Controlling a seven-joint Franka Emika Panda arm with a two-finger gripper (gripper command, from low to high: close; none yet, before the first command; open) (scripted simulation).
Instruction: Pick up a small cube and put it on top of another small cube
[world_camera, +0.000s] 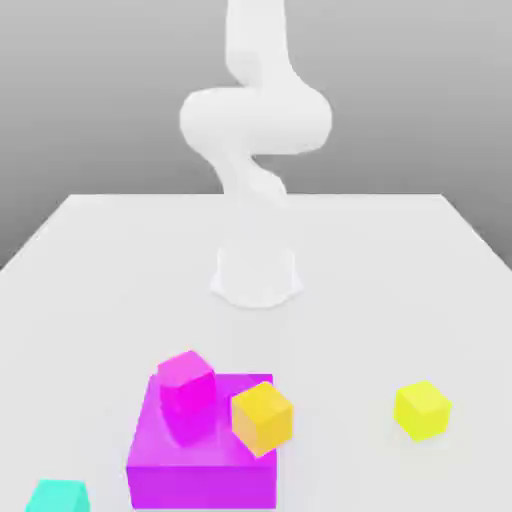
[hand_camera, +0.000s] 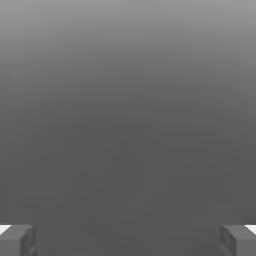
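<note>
One teal cube (world_camera: 57, 496), two yellow cubes (world_camera: 262, 417), one magenta; fingers (hand_camera: 17, 240) wide apart.

Bright, even, soft light; faint shadows; slightly blurred renders

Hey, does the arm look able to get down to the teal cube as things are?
Probably yes: the teal cube sits alone near the table's front edge, apart from the magenta block, and the pincer is open.

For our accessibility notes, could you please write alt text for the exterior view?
A white robot arm rises from a white table. Near the front, a small magenta cube and a yellow cube sit on a large magenta block; another yellow cube and a teal cube lie apart.
</note>
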